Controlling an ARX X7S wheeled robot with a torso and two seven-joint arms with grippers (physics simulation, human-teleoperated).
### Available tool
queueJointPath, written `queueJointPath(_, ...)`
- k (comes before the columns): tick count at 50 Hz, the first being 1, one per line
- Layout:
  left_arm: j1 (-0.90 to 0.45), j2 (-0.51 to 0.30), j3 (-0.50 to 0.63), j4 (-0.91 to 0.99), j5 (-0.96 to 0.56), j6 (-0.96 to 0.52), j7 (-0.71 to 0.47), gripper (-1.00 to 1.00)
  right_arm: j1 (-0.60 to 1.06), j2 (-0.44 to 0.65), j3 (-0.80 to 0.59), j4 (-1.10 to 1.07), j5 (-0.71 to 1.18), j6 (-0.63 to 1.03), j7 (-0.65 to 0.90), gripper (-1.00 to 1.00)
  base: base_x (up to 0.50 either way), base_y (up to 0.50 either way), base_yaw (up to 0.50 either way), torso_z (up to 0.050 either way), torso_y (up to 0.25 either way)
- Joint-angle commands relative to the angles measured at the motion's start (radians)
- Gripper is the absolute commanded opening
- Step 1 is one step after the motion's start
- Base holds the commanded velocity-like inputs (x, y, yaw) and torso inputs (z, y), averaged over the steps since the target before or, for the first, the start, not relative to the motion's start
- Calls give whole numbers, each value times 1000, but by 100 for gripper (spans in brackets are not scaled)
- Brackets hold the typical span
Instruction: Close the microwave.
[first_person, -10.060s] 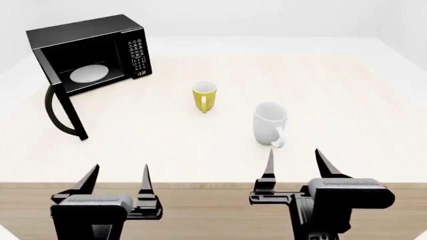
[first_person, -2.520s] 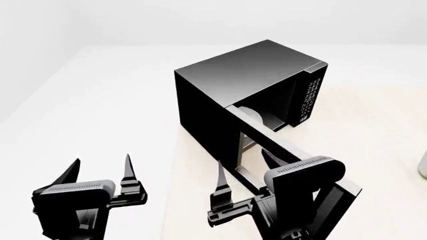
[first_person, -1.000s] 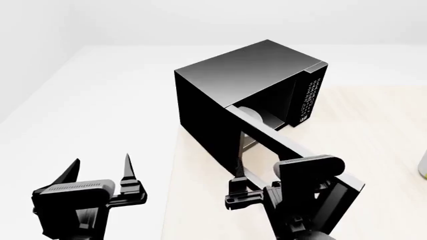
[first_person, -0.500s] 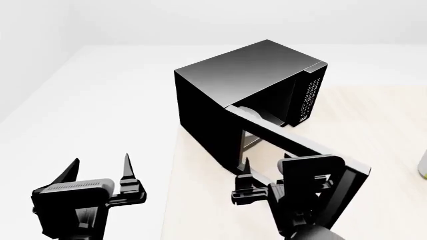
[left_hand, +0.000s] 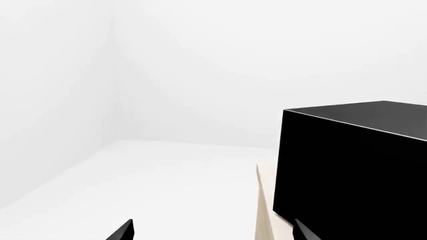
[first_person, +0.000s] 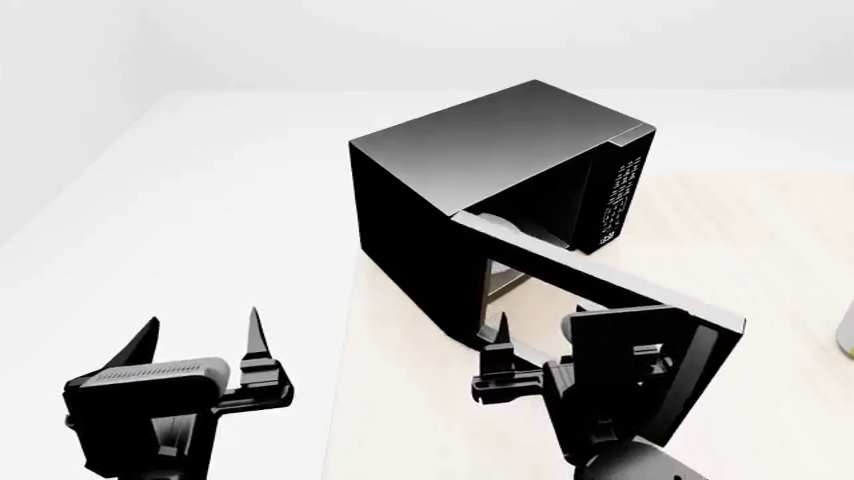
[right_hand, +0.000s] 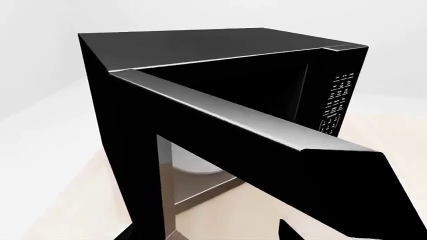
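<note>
head view showed my left pincer (first_person: 194, 345) nearest me, its fingers spread wide and holding nothing, hanging off the table's (first_person: 400, 420) left edge and well clear of the work. my right pincer (first_person: 541, 345) sat just beside the outer face of the door (first_person: 627, 300), fingers apart and gripping nothing; i could not tell whether it was touching the door. the microwave (first_person: 467, 150) stood on the table's left corner, turned at an angle to me, with the door swung partly out and the keypad panel (first_person: 617, 195) beyond it.

right wrist view had the door's top edge crossing close in front, and through the window i saw the white plate (right_hand: 193, 162) inside.

my worry was that a push landing near the free end could let the fingers slide off the door, or shove the whole box toward the table edge, since it sat near that corner. nothing stood between the door and its frame. something pale showed at the far right edge, too cropped to name.
</note>
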Motion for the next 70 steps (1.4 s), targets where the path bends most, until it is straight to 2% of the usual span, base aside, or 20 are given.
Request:
queueJointPath(1,1,-1,3,-3,1,5,-2,100,7,10,6,29,-8,10,7,100,0,0,0,0,0)
queueJointPath(48,-4,-11,10,-5,-9,4,-13,100,101,26,15,157,-24,-7,-52,100,0,0,0,0,0)
queueJointPath(70,-6,-15,14,-8,-11,7,-18,100,162,18,7,287,-44,-37,-115,100,0,0,0,0,0)
